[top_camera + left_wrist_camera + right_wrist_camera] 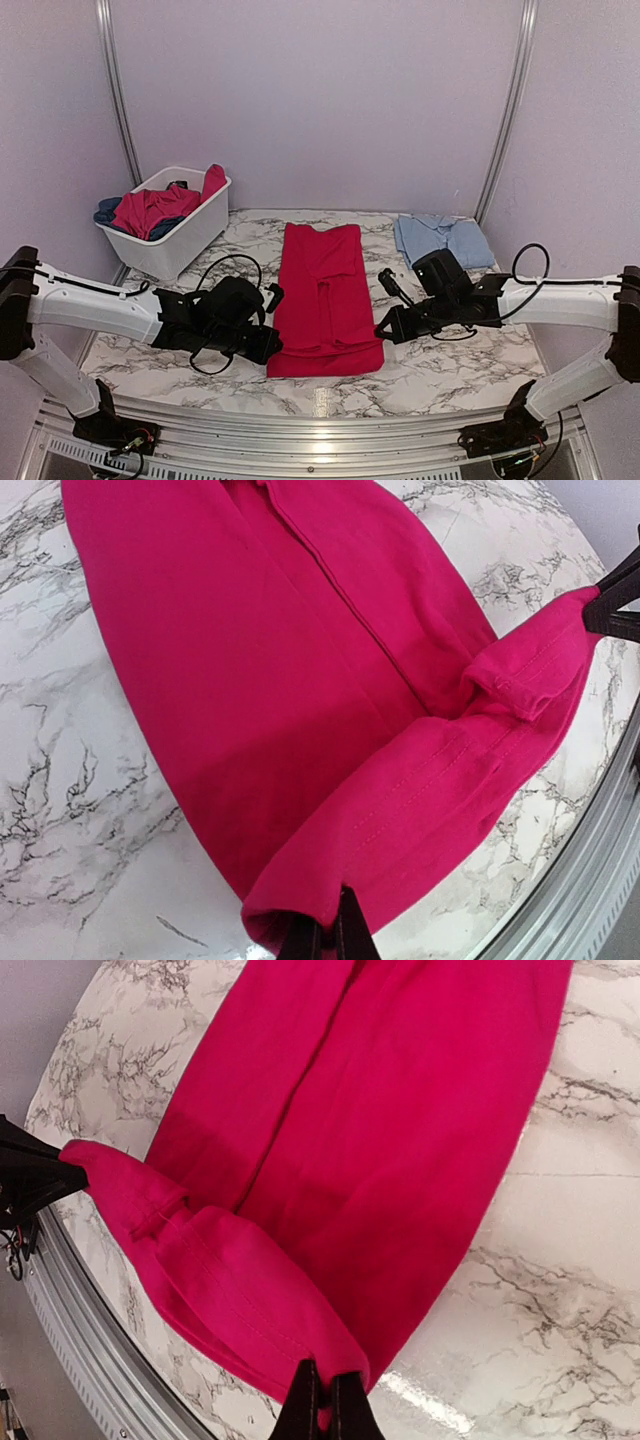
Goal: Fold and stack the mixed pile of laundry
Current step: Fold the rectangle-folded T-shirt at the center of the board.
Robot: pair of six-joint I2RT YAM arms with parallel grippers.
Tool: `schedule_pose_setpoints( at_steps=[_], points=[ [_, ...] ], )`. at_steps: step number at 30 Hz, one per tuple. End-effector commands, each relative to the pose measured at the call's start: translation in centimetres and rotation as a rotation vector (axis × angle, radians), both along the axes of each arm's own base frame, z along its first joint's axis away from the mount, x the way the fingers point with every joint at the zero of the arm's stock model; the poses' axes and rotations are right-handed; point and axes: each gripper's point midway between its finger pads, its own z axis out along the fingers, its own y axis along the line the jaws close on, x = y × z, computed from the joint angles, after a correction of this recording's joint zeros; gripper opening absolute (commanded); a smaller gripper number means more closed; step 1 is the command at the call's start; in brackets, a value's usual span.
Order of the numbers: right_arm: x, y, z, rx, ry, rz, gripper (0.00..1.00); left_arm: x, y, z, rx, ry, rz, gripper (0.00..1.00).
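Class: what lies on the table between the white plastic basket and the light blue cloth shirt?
The far end of the red cloth garment, with bare marble tabletop either side; top view.

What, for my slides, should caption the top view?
Left gripper and right gripper pinch near corners of the red garment on the marble table; basket and blue shirt behind.

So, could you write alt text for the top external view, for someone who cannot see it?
The left gripper and the right gripper each pinch a near corner of a red garment spread on a marble table. A white basket of clothes stands back left; a light blue shirt lies back right.
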Motion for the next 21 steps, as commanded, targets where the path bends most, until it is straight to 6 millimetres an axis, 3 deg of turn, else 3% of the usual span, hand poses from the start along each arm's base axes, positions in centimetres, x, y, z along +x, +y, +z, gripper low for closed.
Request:
schedule_pose_setpoints(
  at_steps=[1, 11, 21],
  points=[
    [3.9, 1.1, 2.0, 0.030, -0.112, 0.034, 0.00, 3.7, -0.6, 1.2, 0.003, -0.088, 0.010, 0.00],
    [10.7, 1.1, 2.1, 0.036, -0.172, -0.001, 0.00, 9.8, -1.4, 1.5, -0.024, -0.128, 0.049, 0.00],
    [15.5, 1.5, 0.2, 0.034, -0.170, -0.005, 0.00, 14.3, -1.1, 0.6, -0.037, -0.123, 0.073, 0.00]
  ],
)
